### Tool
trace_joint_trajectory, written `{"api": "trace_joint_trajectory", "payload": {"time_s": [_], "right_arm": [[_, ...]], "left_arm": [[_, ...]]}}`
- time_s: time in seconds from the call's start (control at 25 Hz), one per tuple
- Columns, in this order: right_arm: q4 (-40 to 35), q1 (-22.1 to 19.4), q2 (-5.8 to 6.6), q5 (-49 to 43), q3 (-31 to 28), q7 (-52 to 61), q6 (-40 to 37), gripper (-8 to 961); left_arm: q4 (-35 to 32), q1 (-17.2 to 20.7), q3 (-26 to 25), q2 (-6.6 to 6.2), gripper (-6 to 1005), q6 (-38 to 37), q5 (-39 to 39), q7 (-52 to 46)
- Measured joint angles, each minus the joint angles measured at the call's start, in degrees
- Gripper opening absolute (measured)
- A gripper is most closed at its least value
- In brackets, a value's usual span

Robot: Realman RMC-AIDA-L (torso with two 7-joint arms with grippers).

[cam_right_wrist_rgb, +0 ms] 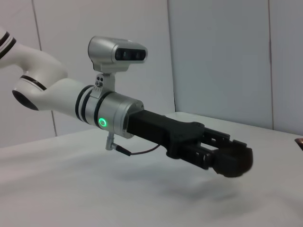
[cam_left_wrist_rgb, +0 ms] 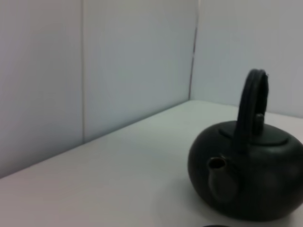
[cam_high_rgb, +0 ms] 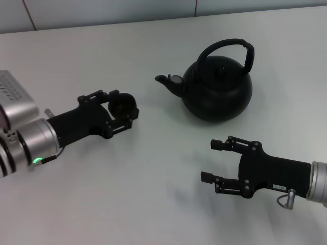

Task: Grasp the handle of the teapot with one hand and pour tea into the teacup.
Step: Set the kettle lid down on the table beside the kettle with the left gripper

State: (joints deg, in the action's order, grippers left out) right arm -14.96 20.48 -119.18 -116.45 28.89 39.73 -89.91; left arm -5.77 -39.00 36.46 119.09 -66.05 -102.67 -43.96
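Observation:
The glossy black teapot (cam_high_rgb: 217,89) stands on the white table, its spout (cam_high_rgb: 166,81) pointing left and its arched handle (cam_high_rgb: 230,48) upright over the lid. My left gripper (cam_high_rgb: 124,108) is shut on the small dark teacup (cam_high_rgb: 122,103), left of the spout and apart from it. The right wrist view shows the teacup (cam_right_wrist_rgb: 234,161) held a little above the table. My right gripper (cam_high_rgb: 209,161) is open and empty, in front of the teapot and apart from it. The left wrist view shows the teapot (cam_left_wrist_rgb: 251,175) and its handle (cam_left_wrist_rgb: 253,104) close ahead. No tea shows.
The white table (cam_high_rgb: 153,194) runs back to a pale wall (cam_high_rgb: 102,10). The left arm's silver forearm (cam_high_rgb: 25,138) lies along the left edge of the view. The right arm's wrist (cam_high_rgb: 317,184) enters from the lower right.

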Motion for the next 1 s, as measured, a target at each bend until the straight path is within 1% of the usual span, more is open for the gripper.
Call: {"api": "trace_joint_trajectory", "payload": {"time_s": [0.04, 0.24, 0.32, 0.36, 0.48, 0.52, 0.92, 1.0], "right_arm": [[0.0, 0.0, 0.0, 0.0, 0.0, 0.0, 0.0, 762], [0.0, 0.0, 0.04, 0.0, 0.0, 0.0, 0.0, 761], [0.0, 0.0, 0.07, 0.0, 0.0, 0.0, 0.0, 761], [0.0, 0.0, 0.07, 0.0, 0.1, 0.0, 0.0, 761], [0.0, 0.0, 0.09, 0.0, 0.2, 0.0, 0.0, 760], [0.0, 0.0, 0.09, 0.0, 0.2, 0.0, 0.0, 760], [0.0, 0.0, 0.19, 0.0, 0.1, 0.0, 0.0, 759], [0.0, 0.0, 0.19, 0.0, 0.0, 0.0, 0.1, 759]], "left_arm": [[0.0, 0.0, 0.0, 0.0, 739, 0.0, 0.0, 0.0], [4.5, -2.3, -0.7, 0.06, 746, 4.2, 0.3, 5.1], [5.5, -2.7, -1.6, 0.07, 749, 5.4, 0.4, 6.8], [6.7, -2.9, -3.0, 0.08, 751, 6.7, 0.4, 9.1], [7.0, -3.0, -3.5, 0.08, 755, 7.2, 0.4, 9.8], [7.8, -3.0, -4.6, 0.09, 757, 8.2, 0.4, 11.4], [8.9, -3.0, -5.6, 0.08, 771, 9.9, 0.4, 13.2], [9.9, -3.0, -6.8, 0.08, 774, 10.4, 0.3, 14.6]]}}
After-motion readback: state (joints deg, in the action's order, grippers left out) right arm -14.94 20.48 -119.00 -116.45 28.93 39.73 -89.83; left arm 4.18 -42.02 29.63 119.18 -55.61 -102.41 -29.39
